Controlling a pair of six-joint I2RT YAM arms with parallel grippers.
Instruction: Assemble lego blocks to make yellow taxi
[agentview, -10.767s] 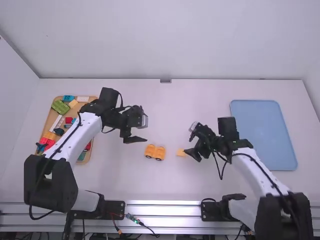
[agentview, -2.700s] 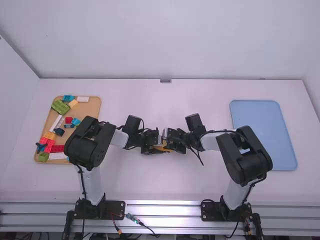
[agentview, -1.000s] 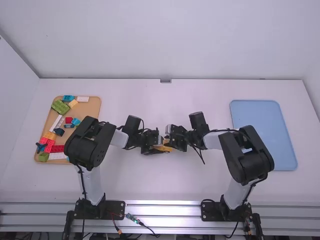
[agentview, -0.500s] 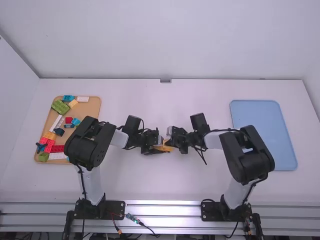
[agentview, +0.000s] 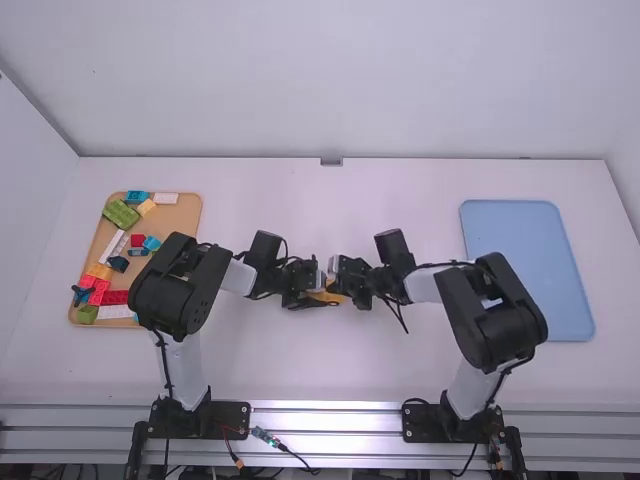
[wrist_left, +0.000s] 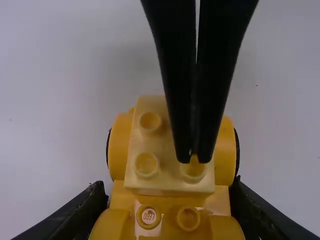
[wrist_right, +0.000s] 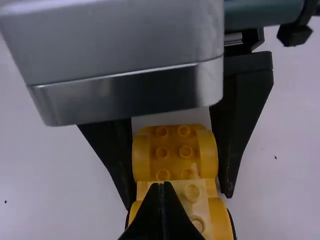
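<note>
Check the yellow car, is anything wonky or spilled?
Nothing stands out. The pale yellow block sits roughly straight on one end of the orange wheeled base, though I can't tell if it's pushed fully down. The loose blocks are jumbled, but in their tray.

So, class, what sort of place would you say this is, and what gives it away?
Probably a robotics workspace: two arms on a metal rail, a white table, and a tray of toy bricks.
</note>
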